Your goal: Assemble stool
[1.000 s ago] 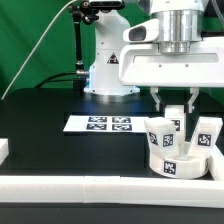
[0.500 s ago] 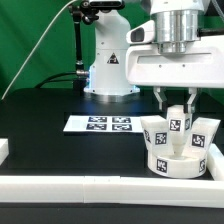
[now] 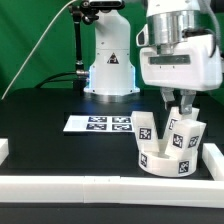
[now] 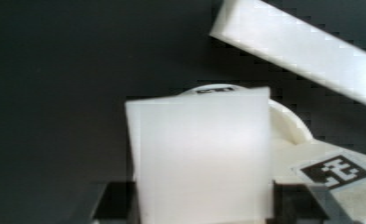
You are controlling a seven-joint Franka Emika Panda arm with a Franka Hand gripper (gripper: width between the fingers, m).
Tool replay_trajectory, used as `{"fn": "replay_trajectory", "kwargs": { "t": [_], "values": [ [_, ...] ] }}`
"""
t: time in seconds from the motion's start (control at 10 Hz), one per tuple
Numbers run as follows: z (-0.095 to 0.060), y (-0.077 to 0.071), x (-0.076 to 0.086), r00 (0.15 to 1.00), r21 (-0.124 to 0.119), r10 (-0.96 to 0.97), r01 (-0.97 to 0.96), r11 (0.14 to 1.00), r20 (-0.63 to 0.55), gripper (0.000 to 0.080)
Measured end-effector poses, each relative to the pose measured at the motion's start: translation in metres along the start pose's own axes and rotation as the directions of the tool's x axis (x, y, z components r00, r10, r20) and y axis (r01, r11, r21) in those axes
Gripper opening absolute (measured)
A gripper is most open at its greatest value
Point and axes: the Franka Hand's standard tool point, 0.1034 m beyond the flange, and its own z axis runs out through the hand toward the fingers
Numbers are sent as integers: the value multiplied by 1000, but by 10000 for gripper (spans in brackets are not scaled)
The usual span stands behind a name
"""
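I have the stool at the exterior view's right, on the near part of the black counter, just behind the white border rail. Its round seat lies flat with legs standing up from it, tags facing out. The marker board lies flat to the left of it, apart from it.

The step in hand looks like turning the whole stool by one leg. To do it well, I would keep the leg upright in its socket, turn steadily without side load, and watch that the seat does not slide toward the rail.

The pincer sits low over the back leg, partly spread, its two fingers pinching the top of that leg. The wrist view is filled by the leg's white face, with a tag at one corner, which fits a firm hold.
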Motion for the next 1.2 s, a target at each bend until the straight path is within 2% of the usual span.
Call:
{"fn": "replay_trajectory", "kwargs": {
  "t": [0.2, 0.3, 0.4, 0.5, 0.6, 0.9, 1.2],
  "values": [
    [0, -1, 0, 991, 8, 131, -131, 991, 16, 338],
    [0, -1, -1, 989, 6, 150, -150, 989, 17, 402],
    [1, -1, -1, 989, 6, 149, -149, 989, 17, 402],
    [0, -2, -2, 992, 4, 124, -124, 992, 14, 585],
    [-4, -9, -6, 999, -2, 36, -36, 999, 5, 634],
    [-13, -22, -19, 977, 18, -214, 214, 977, -4, 648],
    [-12, -20, -17, 922, 14, -386, 386, 922, -10, 649]
  ]
}}
